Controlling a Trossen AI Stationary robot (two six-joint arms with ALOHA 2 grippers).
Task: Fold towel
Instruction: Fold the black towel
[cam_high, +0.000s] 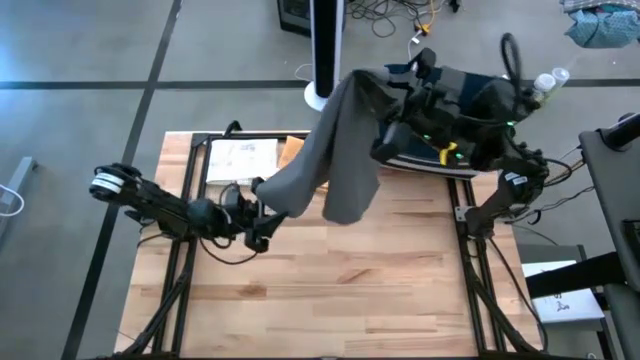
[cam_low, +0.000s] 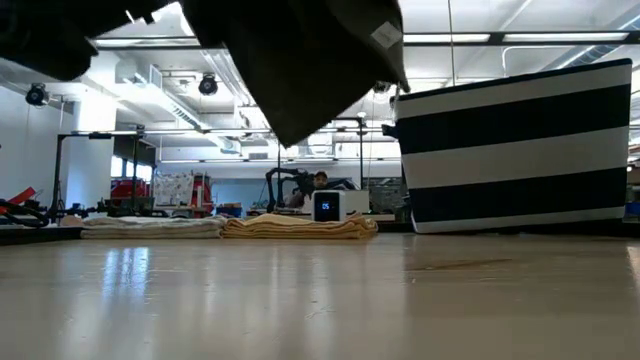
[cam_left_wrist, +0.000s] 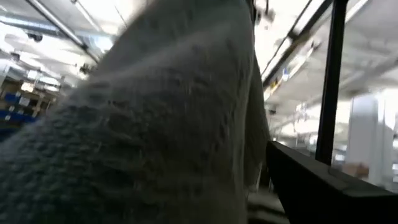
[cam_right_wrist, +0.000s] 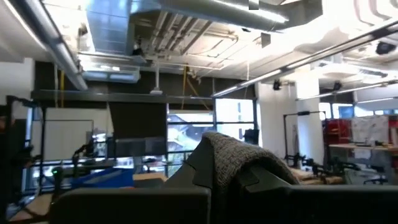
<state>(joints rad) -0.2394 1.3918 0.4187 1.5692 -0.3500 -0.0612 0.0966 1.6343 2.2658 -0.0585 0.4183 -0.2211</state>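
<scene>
Towel (cam_high: 345, 150) hangs aloft, unfolded: right end effector (cam_high: 385, 90) clamps one corner, left end effector (cam_high: 262, 192) part open at another. Folding not begun.

A: Where does the high view sit?
B: Above the wooden table (cam_high: 330, 270), looking straight down on both arms and the grey towel (cam_high: 335, 150) hanging between them.
A: And the low one?
B: At table-top height, level across the boards into the room; the towel (cam_low: 300, 60) hangs at its top edge, and the striped basket (cam_low: 515, 150) stands at the far side.
A: The wrist cameras?
B: The left one is pressed close against the towel (cam_left_wrist: 155, 124). The right one tilts up toward the ceiling, cloth (cam_right_wrist: 233, 158) just ahead.
</scene>
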